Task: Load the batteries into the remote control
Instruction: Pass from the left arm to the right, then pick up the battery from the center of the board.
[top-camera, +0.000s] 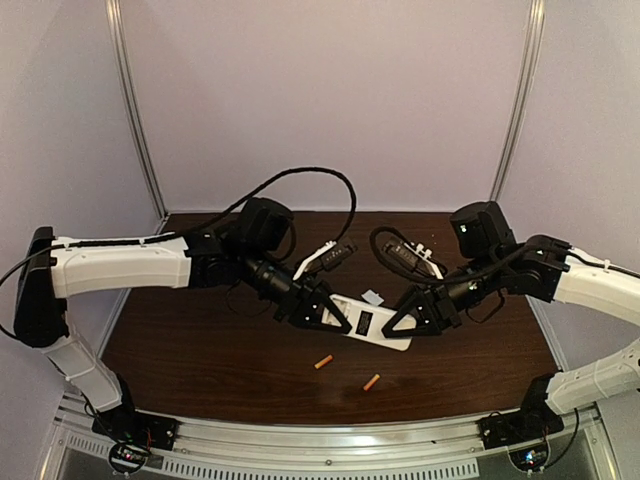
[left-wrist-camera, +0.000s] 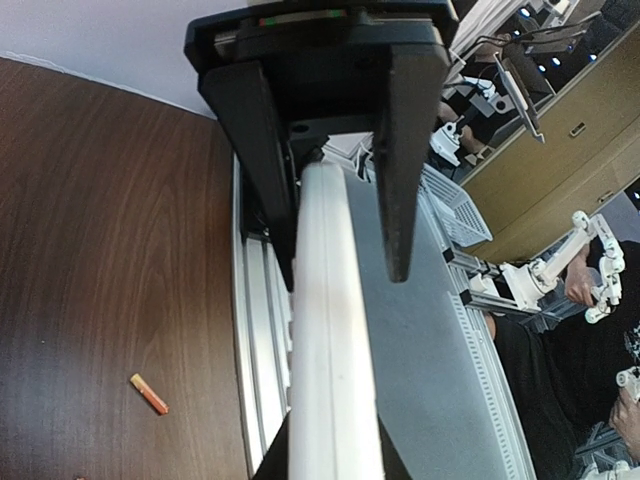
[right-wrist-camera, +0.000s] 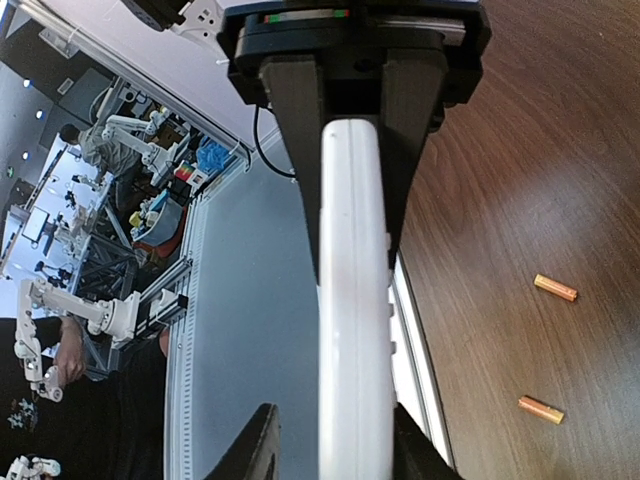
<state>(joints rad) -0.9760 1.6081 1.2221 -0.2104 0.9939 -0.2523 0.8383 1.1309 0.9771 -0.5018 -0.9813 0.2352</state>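
Observation:
The white remote control (top-camera: 372, 325) hangs above the brown table, its back with the dark label and open battery compartment facing up. My left gripper (top-camera: 340, 320) is shut on its left end and my right gripper (top-camera: 400, 322) is closing around its right end. The left wrist view shows the remote (left-wrist-camera: 325, 330) edge-on between the left gripper's (left-wrist-camera: 342, 280) fingers, both fingers against it. In the right wrist view the fingers of the right gripper (right-wrist-camera: 355, 275) are still open around the remote (right-wrist-camera: 352, 300). Two orange batteries (top-camera: 323, 362) (top-camera: 371, 382) lie on the table nearer the front, under the remote.
A small loose white cover piece (top-camera: 372, 297) lies on the table (top-camera: 200, 350) just behind the remote. The aluminium front rail (top-camera: 330, 435) runs along the near edge. Black cables loop over both wrists. One battery (left-wrist-camera: 149, 394) shows in the left wrist view, both (right-wrist-camera: 555, 288) (right-wrist-camera: 541, 409) in the right.

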